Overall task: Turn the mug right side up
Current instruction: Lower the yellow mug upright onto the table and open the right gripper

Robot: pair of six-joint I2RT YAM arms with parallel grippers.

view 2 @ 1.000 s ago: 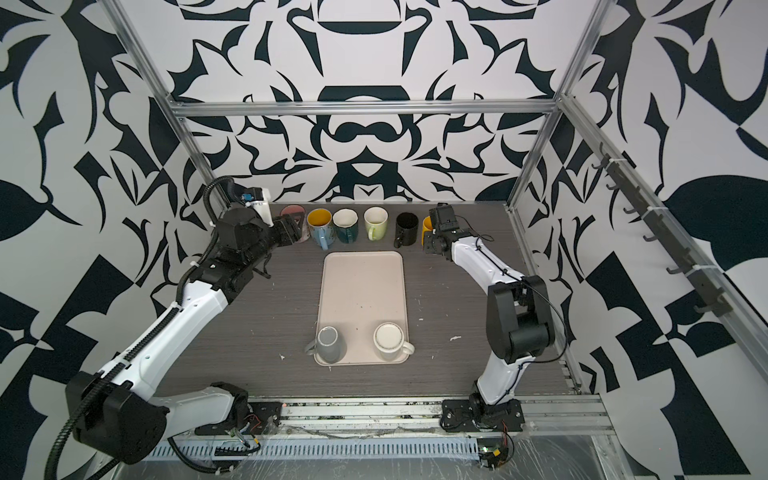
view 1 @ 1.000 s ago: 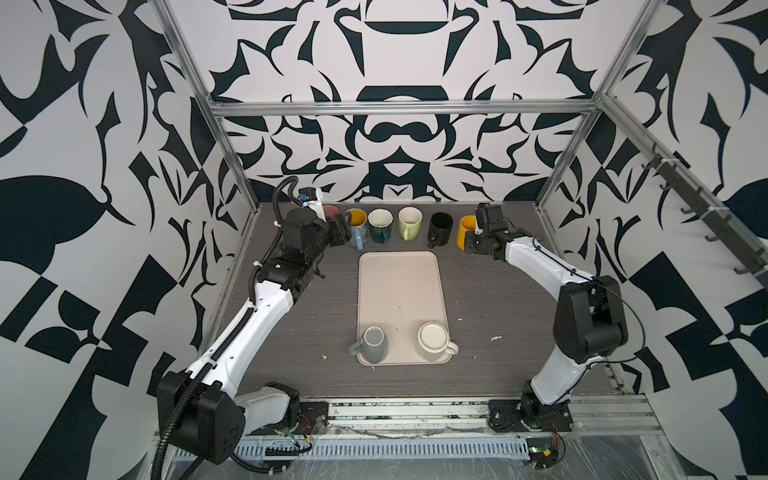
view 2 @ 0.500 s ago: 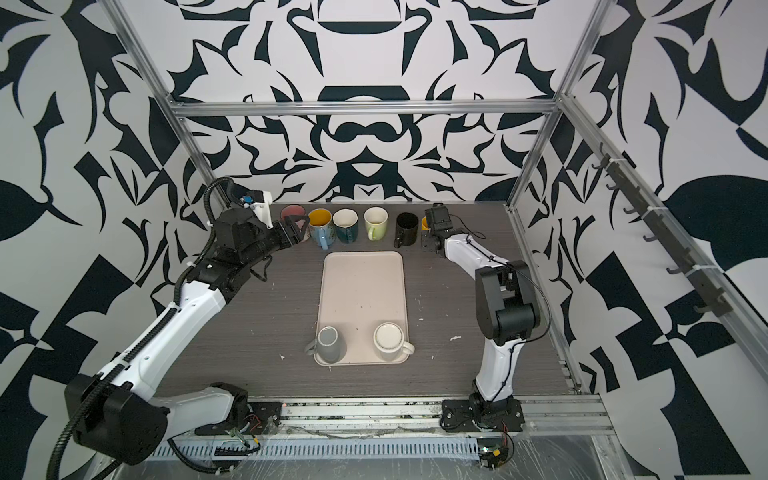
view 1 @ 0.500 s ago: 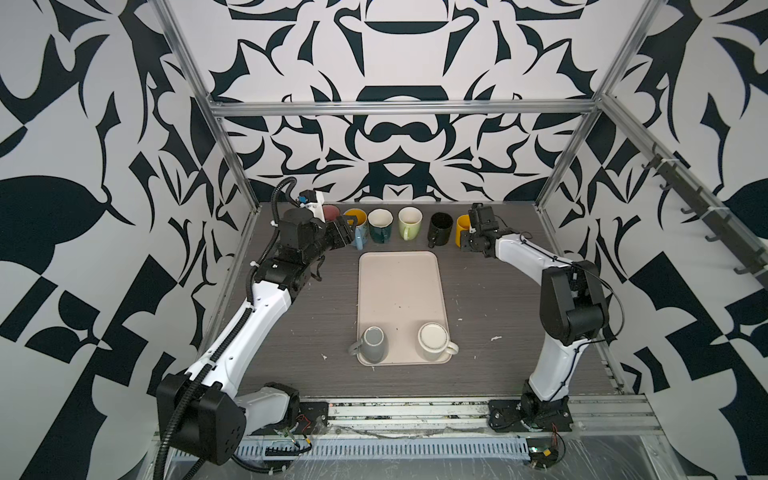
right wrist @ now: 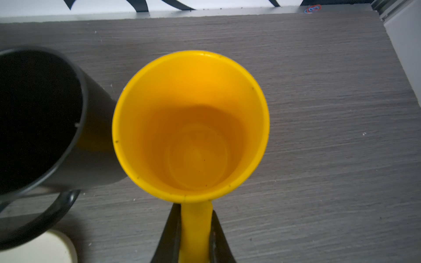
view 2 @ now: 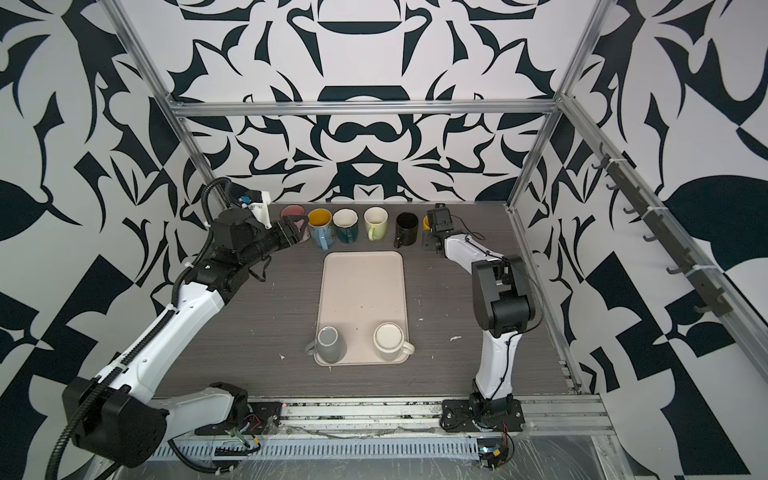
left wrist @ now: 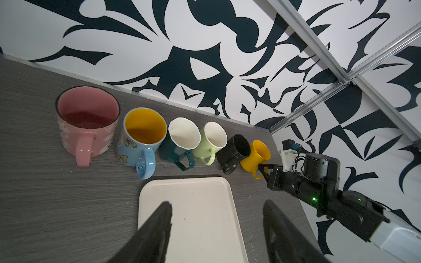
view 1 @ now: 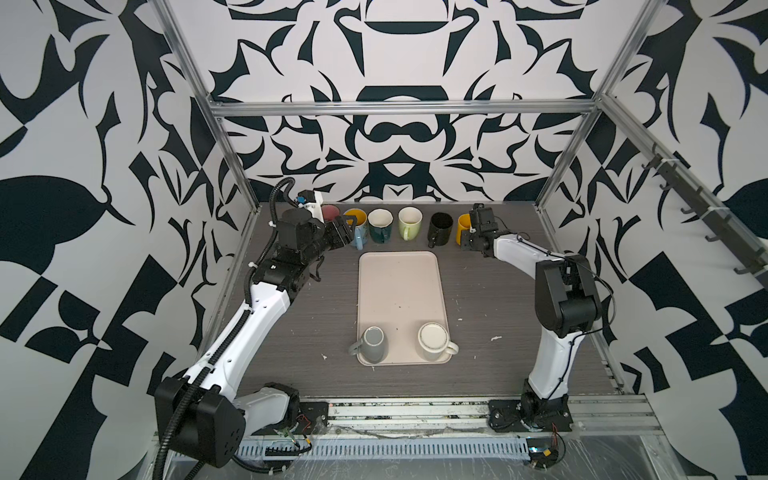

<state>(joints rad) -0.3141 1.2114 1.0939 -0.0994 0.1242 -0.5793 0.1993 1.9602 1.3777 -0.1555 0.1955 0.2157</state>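
Note:
A yellow mug (right wrist: 191,127) stands upright, mouth up, at the right end of the back row; it shows in both top views (view 1: 463,227) (view 2: 425,222). My right gripper (right wrist: 196,227) is shut on its handle, one finger on each side, also seen in the left wrist view (left wrist: 262,168). My left gripper (left wrist: 216,205) hangs open and empty near the left edge of the cream tray (left wrist: 200,218), in front of the pink mug (left wrist: 87,118) and the blue mug (left wrist: 141,139). A grey mug (view 1: 372,344) and a white mug (view 1: 433,341) stand mouth down on the tray.
The back row also holds a dark teal mug (view 1: 379,226), a light green mug (view 1: 409,223) and a black mug (view 1: 440,228) close beside the yellow one. The back wall runs right behind the row. A rail of hooks (view 1: 706,216) lines the right wall.
The right arm's elbow has folded in toward the back, while its gripper stays shut on the yellow mug's handle. The left gripper has barely shifted.

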